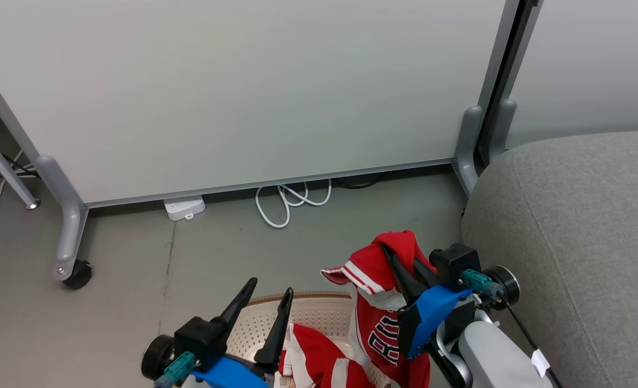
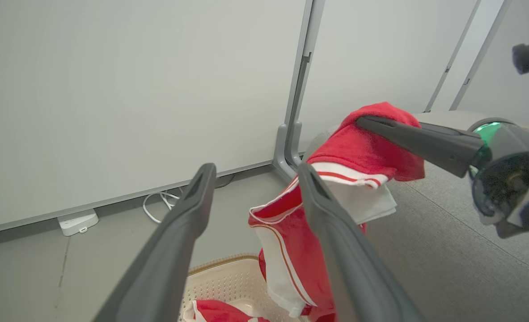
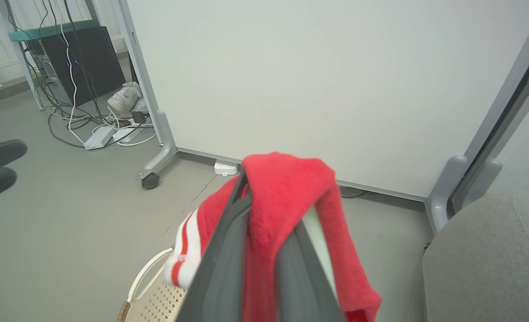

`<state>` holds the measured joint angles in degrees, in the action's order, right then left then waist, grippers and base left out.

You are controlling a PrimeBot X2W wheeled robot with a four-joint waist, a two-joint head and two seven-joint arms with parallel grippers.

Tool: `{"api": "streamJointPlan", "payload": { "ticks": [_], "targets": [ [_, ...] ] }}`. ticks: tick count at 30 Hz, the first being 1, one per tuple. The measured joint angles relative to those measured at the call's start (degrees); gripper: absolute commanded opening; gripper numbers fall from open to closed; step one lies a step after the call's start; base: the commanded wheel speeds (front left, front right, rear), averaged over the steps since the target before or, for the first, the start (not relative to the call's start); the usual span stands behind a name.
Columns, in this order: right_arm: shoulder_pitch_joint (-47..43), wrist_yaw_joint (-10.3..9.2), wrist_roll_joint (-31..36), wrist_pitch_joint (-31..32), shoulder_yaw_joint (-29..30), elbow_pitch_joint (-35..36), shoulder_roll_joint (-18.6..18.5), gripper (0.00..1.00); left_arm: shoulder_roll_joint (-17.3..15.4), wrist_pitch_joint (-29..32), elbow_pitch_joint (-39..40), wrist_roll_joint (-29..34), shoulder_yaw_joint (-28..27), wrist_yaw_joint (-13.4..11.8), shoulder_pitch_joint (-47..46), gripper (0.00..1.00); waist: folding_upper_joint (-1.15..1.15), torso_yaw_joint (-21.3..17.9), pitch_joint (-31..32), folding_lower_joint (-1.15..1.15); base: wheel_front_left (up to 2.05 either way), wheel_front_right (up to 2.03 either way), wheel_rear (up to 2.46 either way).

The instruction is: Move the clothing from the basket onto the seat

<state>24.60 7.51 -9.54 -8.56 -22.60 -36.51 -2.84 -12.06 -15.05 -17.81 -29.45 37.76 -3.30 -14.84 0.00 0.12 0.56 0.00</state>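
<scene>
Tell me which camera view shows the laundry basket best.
The head view: the basket shows its brown rim, perforated wall and clothing lying inside. The left wrist view catches a strip of its far wall; the right wrist view, one corner of rim and handle.

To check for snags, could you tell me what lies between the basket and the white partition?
In the head view, grey floor from basket to partition, with a looped white cable and a power strip at its foot.
</scene>
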Motion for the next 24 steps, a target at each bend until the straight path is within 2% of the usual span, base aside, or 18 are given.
{"api": "streamJointPlan", "payload": {
  "ticks": [5,13,18,24],
  "targets": [
    [-0.83,0.0,0.3,0.24,1.24,0.58,0.0,0.0,0.31,0.0,1.25,3.77,-4.83,1.55,4.14,1.0,0.0,0.69,0.17,0.0,0.0,0.0,0.0],
    [-1.05,0.0,0.46,0.43,2.29,1.14,0.01,0.0,2.67,0.0,1.22,7.99,-8.55,4.35,5.89,1.0,0.0,0.08,0.1,0.0,0.0,0.0,0.0],
    [-1.04,0.0,0.98,0.49,2.97,1.43,0.01,0.0,4.03,0.0,0.92,9.82,-10.39,5.82,6.29,1.0,0.0,-2.43,-0.19,0.0,0.0,0.0,0.0],
    [-1.01,0.0,1.47,0.55,4.52,1.6,0.01,0.0,5.52,0.0,0.66,11.65,-12.12,7.11,6.51,1.0,0.0,-7.29,-0.52,0.0,0.0,0.0,0.0]
  ]
}}
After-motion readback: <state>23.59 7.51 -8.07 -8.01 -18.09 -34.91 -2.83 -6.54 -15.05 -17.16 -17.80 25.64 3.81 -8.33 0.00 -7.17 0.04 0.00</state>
